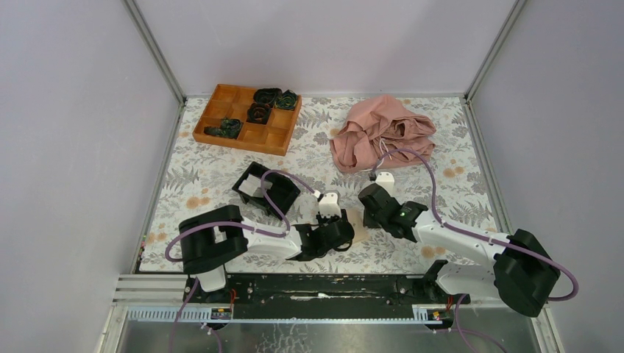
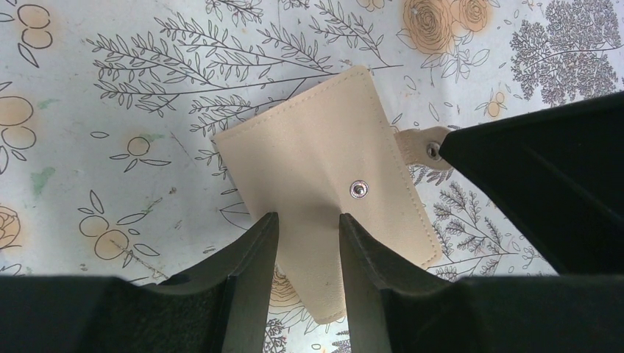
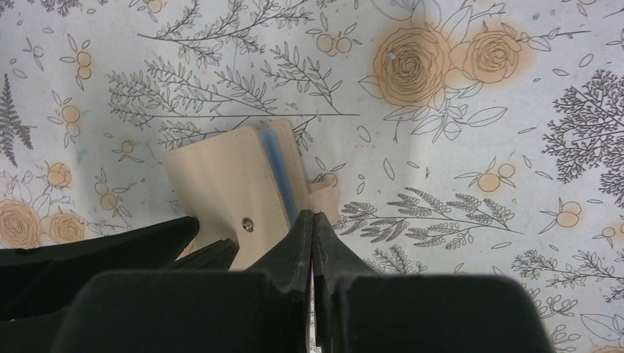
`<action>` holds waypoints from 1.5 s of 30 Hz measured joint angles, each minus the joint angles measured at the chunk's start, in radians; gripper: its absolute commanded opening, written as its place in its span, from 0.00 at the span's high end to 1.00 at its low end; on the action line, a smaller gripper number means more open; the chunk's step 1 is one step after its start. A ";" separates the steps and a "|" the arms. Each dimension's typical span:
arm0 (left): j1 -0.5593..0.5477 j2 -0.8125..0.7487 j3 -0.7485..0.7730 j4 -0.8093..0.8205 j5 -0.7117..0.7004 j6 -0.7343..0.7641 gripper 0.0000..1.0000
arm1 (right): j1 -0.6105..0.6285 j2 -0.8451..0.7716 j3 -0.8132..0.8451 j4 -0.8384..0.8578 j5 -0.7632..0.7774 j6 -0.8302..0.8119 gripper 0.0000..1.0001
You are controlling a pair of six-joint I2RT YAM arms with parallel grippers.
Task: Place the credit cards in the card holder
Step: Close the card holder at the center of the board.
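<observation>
The beige card holder [image 2: 324, 162] lies on the floral mat, snap stud facing up. My left gripper [image 2: 309, 220] is part open at its near end, which passes between the two fingers. In the right wrist view the card holder [image 3: 221, 176] shows the blue edge of a credit card [image 3: 276, 165] in its open side. My right gripper [image 3: 313, 215] is shut, its tips at the holder's strap tab [image 3: 324, 197], and may be pinching a thin edge of it. In the top view the left gripper [image 1: 344, 234] and right gripper [image 1: 366, 217] meet at the mat's near middle and partly hide the holder.
A black open box [image 1: 265, 189] with a pale flat piece inside sits just behind the left arm. An orange-brown compartment tray [image 1: 246, 120] holding dark coiled items stands at the back left. A pink cloth [image 1: 383, 132] is heaped at the back right. Walls enclose three sides.
</observation>
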 measured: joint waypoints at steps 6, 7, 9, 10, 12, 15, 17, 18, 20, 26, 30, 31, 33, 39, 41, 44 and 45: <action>0.000 0.014 0.016 -0.004 0.000 0.021 0.56 | 0.028 0.000 0.022 -0.009 -0.007 -0.011 1.00; 0.000 0.019 0.021 -0.004 0.000 0.023 0.56 | 0.034 0.000 0.026 -0.010 -0.007 -0.013 1.00; 0.000 0.029 0.033 -0.003 0.000 0.026 0.56 | 0.041 0.000 0.031 -0.010 -0.007 -0.015 1.00; 0.000 0.033 0.037 -0.003 0.000 0.027 0.56 | 0.045 0.000 0.032 -0.011 -0.007 -0.016 1.00; 0.000 0.038 0.042 -0.004 0.000 0.030 0.56 | 0.052 0.002 0.034 -0.013 -0.007 -0.019 1.00; 0.001 0.039 0.044 -0.005 0.000 0.034 0.56 | 0.063 0.019 0.042 -0.015 -0.007 -0.022 1.00; 0.001 0.039 0.044 -0.004 0.000 0.034 0.56 | 0.069 0.036 0.045 -0.011 -0.007 -0.022 1.00; 0.001 0.039 0.044 -0.004 0.000 0.034 0.56 | 0.071 0.044 0.045 -0.010 -0.007 -0.022 1.00; 0.001 0.039 0.044 -0.004 0.001 0.034 0.56 | 0.077 0.064 0.045 -0.005 -0.008 -0.022 1.00; 0.001 0.039 0.044 -0.002 0.001 0.035 0.56 | 0.086 0.113 0.045 0.015 -0.008 -0.022 1.00; 0.002 0.040 0.044 -0.001 0.002 0.038 0.56 | 0.088 0.127 0.045 0.023 -0.008 -0.022 1.00; 0.002 0.040 0.044 -0.001 0.002 0.040 0.56 | 0.089 0.131 0.045 0.024 -0.008 -0.022 1.00; 0.003 0.041 0.044 0.000 0.002 0.041 0.56 | 0.091 0.139 0.045 0.029 -0.008 -0.022 1.00; 0.003 0.042 0.044 0.002 0.002 0.044 0.56 | 0.093 0.155 0.045 0.038 -0.006 -0.024 1.00; 0.003 0.042 0.044 0.002 0.002 0.044 0.56 | 0.094 0.158 0.047 0.037 -0.005 -0.026 1.00; 0.003 0.042 0.044 0.002 0.001 0.045 0.56 | 0.096 0.161 0.049 0.037 -0.005 -0.028 1.00; 0.004 0.043 0.044 0.002 0.001 0.045 0.56 | 0.098 0.161 0.050 0.037 -0.004 -0.029 1.00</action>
